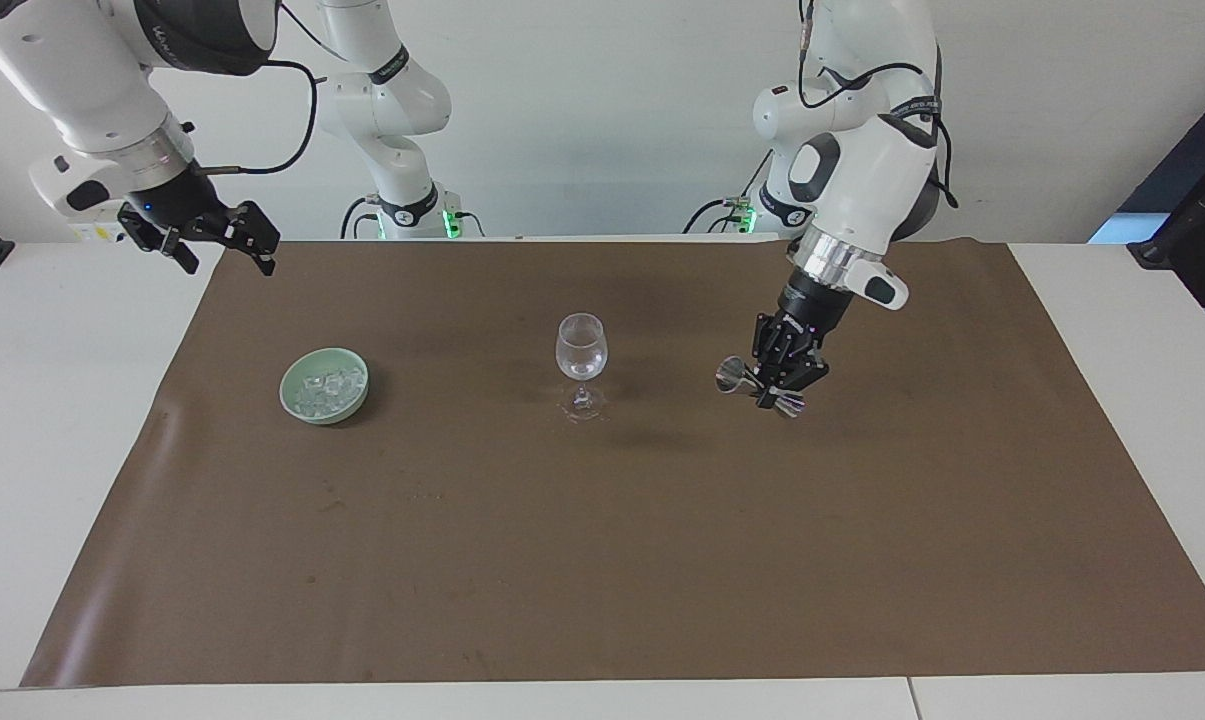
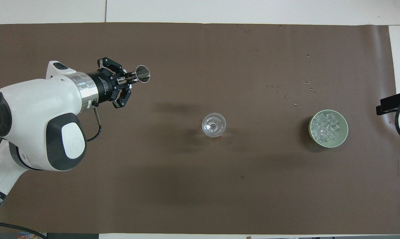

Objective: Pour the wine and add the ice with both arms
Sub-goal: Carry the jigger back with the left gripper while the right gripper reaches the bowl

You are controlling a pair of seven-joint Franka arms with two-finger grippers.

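Ice [image 1: 326,388] lying in green bowl [image 1: 297,400]; left claw [image 1: 777,385] clamping tilted steel jigger [image 1: 737,376] over surface, risking drips; right claw [image 1: 224,238] waiting, fingers apart.

White jointed arms [image 1: 862,170] with black cables [image 1: 292,120], silver wrist rings.

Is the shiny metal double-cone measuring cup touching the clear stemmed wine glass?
Apart. In the facing view, bare brown mat lies between the metal measuring cup, held in the left hand, and the wine glass.
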